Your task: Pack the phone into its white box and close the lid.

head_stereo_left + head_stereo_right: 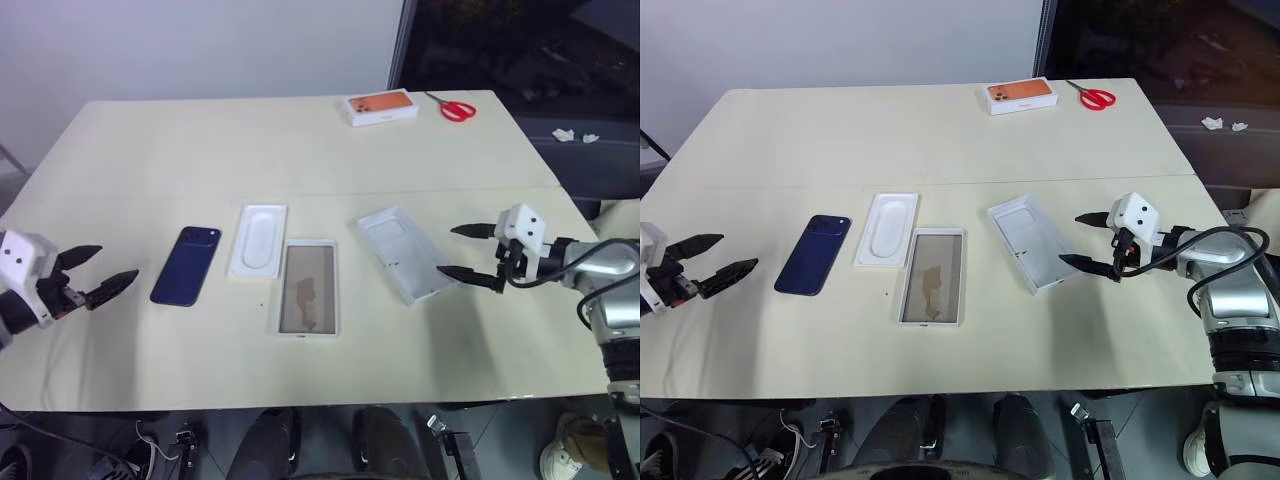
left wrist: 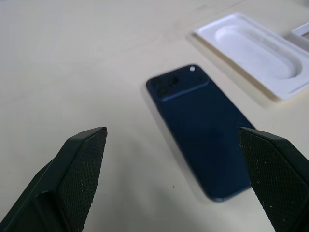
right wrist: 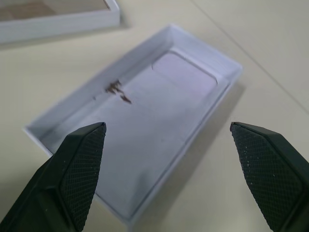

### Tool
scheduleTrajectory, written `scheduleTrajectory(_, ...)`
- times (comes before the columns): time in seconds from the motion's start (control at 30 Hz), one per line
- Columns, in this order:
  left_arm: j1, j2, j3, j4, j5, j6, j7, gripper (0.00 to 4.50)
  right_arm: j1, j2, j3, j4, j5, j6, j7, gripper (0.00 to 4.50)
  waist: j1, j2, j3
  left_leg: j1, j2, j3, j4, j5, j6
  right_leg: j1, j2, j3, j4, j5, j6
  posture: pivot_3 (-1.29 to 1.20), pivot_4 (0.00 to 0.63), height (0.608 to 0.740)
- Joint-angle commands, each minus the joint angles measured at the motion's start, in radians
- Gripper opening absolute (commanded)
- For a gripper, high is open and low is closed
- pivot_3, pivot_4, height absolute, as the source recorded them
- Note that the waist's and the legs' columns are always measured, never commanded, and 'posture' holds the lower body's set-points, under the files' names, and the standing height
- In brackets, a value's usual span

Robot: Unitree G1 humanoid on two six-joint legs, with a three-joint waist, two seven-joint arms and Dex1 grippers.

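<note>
The dark navy phone point(image 1: 187, 265) lies back up on the table, left of centre, its camera cluster at the far end. My left gripper point(image 1: 118, 261) hovers open just to its left, pointing at it; in the left wrist view the phone point(image 2: 200, 140) lies between and beyond the fingers point(image 2: 82, 164). The white box point(image 1: 307, 287) with its tan floor sits open near the middle. To its right the lid point(image 1: 405, 253) lies inside up. My right gripper point(image 1: 446, 250) stands open at the lid's right edge, empty; the lid point(image 3: 149, 121) lies just ahead of it in the right wrist view.
A white insert point(image 1: 258, 240) with an oval recess lies between the phone and the box. An orange-topped white box point(image 1: 381, 107) and red scissors point(image 1: 455, 108) sit at the table's far edge. The table's front edge point(image 1: 300, 405) runs close below the box.
</note>
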Motion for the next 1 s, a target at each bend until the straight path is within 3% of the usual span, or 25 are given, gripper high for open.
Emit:
scheduleTrajectory(0.03, -0.059, -0.016, -0.005, -0.081, -0.062, 0.077, 0.042, 4.5, -0.06, -0.022, -0.017, 0.038, -0.013, -0.029, -0.008, 4.31, 0.003, 0.0, 0.0, 0.0, 0.0, 0.0, 0.0, 0.0, 0.0, 0.0, 0.0, 0.0, 0.0, 0.0, 0.0, 0.0, 0.15, 0.74)
scheduleTrajectory(0.33, -0.112, -0.01, -0.03, 0.0, -0.018, 0.039, 0.034, 4.5, -0.121, -0.023, -0.034, 0.165, -0.05, -0.064, -0.046, 4.31, -0.005, 0.001, 0.0, 0.0, 0.0, 0.001, 0.0, 0.0, 0.0, -0.001, 0.0, 0.001, 0.001, 0.0, 0.0, 0.0, 0.15, 0.74)
scheduleTrajectory(0.5, -0.223, -0.083, -0.118, -0.009, -0.018, 0.109, 0.119, 4.5, -0.15, 0.022, 0.009, 0.069, -0.053, -0.053, -0.066, 4.31, 0.003, 0.001, 0.001, 0.0, 0.0, 0.0, 0.001, 0.001, -0.001, 0.0, 0.0, 0.0, 0.002, 0.0, 0.0, 0.0, 0.15, 0.74)
scheduleTrajectory(0.8, -0.396, -0.271, -0.238, -0.095, -0.163, 0.515, 0.274, 4.5, -0.222, 0.107, 0.15, -0.165, -0.114, 0.003, -0.098, 4.31, 0.001, 0.001, 0.001, 0.0, -0.001, 0.0, 0.002, 0.001, -0.001, -0.001, 0.002, 0.0, 0.003, 0.0, 0.001, 0.0, 0.15, 0.74)
scheduleTrajectory(0.9, -0.483, -0.353, -0.204, -0.038, -0.229, 0.649, 0.355, 4.5, -0.251, 0.153, 0.21, -0.232, -0.154, 0.021, -0.126, 4.31, 0.0, 0.0, 0.001, 0.0, 0.0, 0.0, 0.004, 0.001, -0.001, -0.001, 0.003, 0.0, 0.005, 0.0, 0.001, 0.0, 0.15, 0.74)
scheduleTrajectory(1.0, -0.524, -0.373, -0.199, -0.002, -0.232, 0.713, 0.397, 4.5, -0.254, 0.182, 0.231, -0.275, -0.158, 0.047, -0.144, 4.31, 0.0, -0.001, 0.001, 0.0, 0.0, -0.001, 0.004, 0.002, -0.003, -0.002, 0.004, 0.0, 0.006, 0.0, 0.001, 0.0, 0.15, 0.74)
